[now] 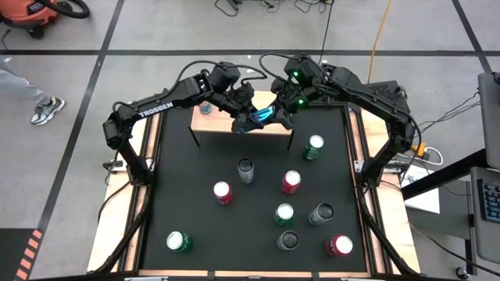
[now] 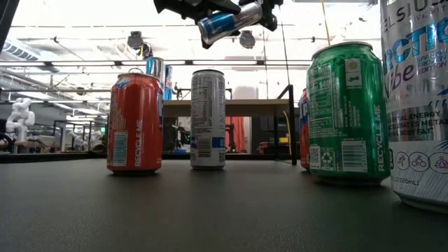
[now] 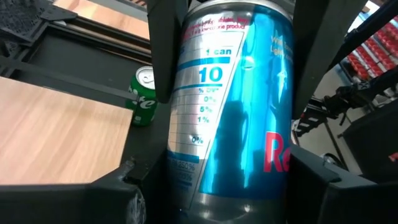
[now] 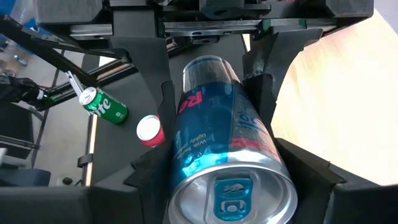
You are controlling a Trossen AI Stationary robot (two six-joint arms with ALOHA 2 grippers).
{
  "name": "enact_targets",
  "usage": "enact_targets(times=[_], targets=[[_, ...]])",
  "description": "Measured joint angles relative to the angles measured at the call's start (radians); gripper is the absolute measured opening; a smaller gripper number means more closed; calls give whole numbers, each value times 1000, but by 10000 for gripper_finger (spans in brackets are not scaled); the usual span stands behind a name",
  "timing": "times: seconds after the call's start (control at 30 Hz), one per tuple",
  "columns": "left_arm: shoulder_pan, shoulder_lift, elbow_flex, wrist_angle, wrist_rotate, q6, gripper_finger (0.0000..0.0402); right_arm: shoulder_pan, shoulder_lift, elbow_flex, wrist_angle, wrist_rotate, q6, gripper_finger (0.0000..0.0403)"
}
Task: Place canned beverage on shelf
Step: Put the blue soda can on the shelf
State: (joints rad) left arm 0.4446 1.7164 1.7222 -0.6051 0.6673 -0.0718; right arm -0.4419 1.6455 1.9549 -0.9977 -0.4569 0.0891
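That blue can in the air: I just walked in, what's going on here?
Both arms grip one slim blue-and-silver drink can, tilted in mid-air above the small light-wood shelf on black legs. The left pincer and right pincer are both closed on it, seemingly mid-handover. Other cans stand on the black tabletop.

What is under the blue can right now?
The blue can hangs tilted over the shelf, gripped by both the left gripper and right gripper. The board directly beneath is hidden by them.
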Motion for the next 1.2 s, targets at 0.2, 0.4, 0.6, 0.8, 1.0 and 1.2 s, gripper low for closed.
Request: enact_targets(times=[0.2, 0.4, 0.6, 0.8, 1.0, 1.2], targets=[[2, -1, 0, 31, 44, -14, 227, -15, -19, 0, 9, -16, 53, 269], [2, -1, 0, 91, 76, -42, 226, -32, -46, 0, 26, -18, 91, 306], [12, -11, 0, 181, 85, -106, 226, -68, -81, 0, 80, -15, 127, 327], [28, -34, 0, 281, 99, -174, 226, -121, -145, -1, 238, -10, 153, 338], [34, -69, 0, 385, 116, -213, 226, -177, -205, 2, 374, 11, 165, 338], [52, -84, -2, 571, 89, -322, 226, -204, -265, -10, 284, 81, 161, 338]])
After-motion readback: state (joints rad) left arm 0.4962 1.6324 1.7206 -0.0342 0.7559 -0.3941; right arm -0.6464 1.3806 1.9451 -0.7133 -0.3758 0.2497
